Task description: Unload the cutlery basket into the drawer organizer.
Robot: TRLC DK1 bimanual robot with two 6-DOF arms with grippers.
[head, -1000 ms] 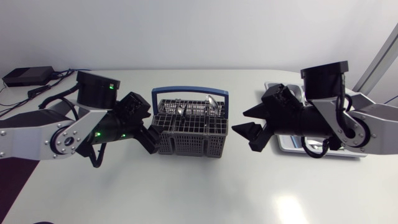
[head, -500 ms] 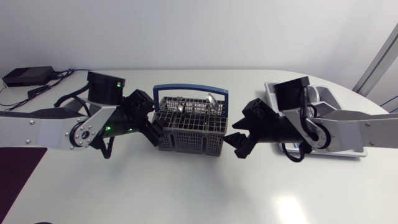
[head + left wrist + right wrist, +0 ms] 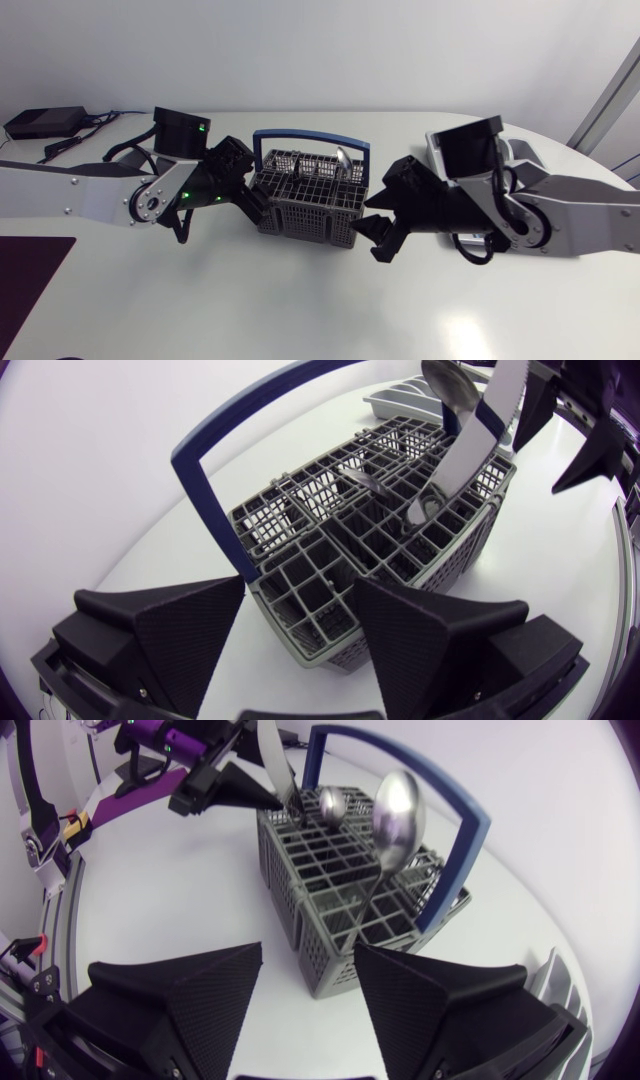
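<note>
The grey mesh cutlery basket with a blue hoop handle stands mid-table, slightly turned. A large spoon, a smaller spoon and a flat handle stick up from it. My left gripper is at its left end, open, with a basket corner between its fingers. My right gripper is at the right front corner, open, the basket corner just ahead of its fingers. The grey drawer organizer lies at the right, mostly hidden behind my right arm.
A black box with cables sits at the table's far left. A dark mat covers the front left corner. Bare white tabletop stretches in front of the basket.
Both arms have closed in on the basket from its two ends. The basket has turned slightly. My right gripper's fingers have narrowed somewhat.
</note>
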